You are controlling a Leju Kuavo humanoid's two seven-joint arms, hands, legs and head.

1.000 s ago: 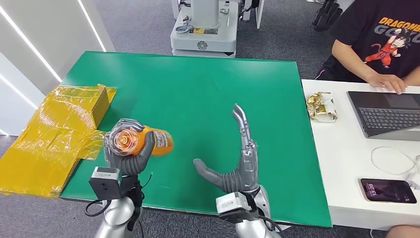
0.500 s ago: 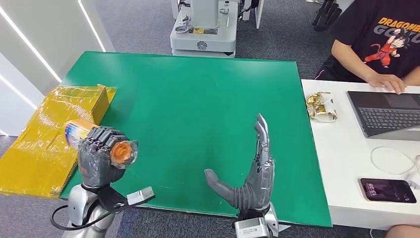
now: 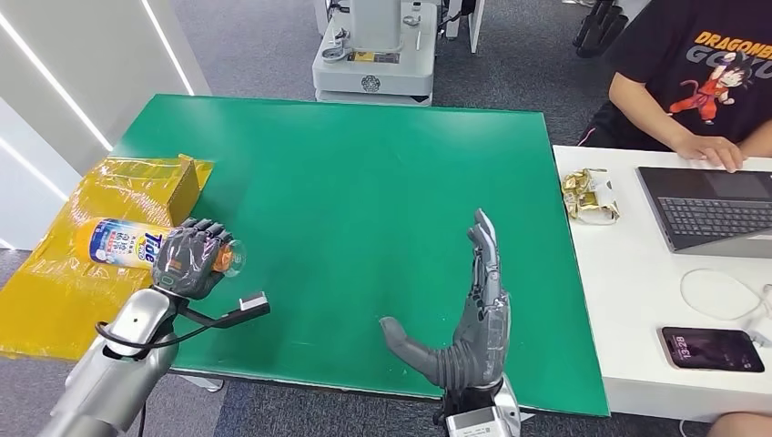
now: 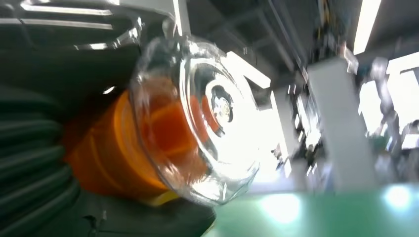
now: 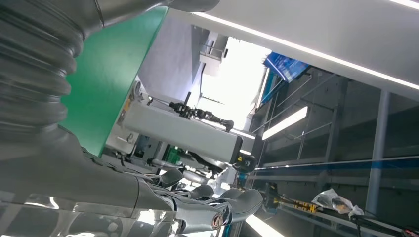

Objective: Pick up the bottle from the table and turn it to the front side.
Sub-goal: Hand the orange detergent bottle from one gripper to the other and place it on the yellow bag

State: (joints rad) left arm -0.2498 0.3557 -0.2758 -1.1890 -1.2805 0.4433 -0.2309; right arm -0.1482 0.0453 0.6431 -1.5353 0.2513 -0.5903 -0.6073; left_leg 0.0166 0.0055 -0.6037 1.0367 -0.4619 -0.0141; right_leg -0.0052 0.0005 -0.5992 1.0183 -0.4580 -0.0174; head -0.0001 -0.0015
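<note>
My left hand [image 3: 189, 259] grips an orange bottle [image 3: 123, 243] with a white and blue label, held lying sideways above the green table's [image 3: 364, 173] left edge. The label end points left over the yellow box; the clear cap end [image 3: 233, 258] sticks out toward the table. Up close in the left wrist view, the bottle's [image 4: 148, 143] clear cap and orange body sit against my hand [image 4: 34, 158]. My right hand [image 3: 469, 319] stands open above the table's near edge, fingers straight and thumb out, holding nothing; its fingers [image 5: 207, 207] show in the right wrist view.
A yellow-wrapped cardboard box [image 3: 91, 255] sits on the table's left end. At the right, a white desk [image 3: 628, 300] carries a laptop [image 3: 710, 209], a phone [image 3: 713, 350] and a foil packet [image 3: 592, 196]; a person [image 3: 692, 82] sits there. A grey machine base [image 3: 375, 64] stands beyond the table.
My left hand has turned and swung left with the bottle, so the label now faces up and the bottle lies sideways. The right hand drew back toward the near edge, staying open.
</note>
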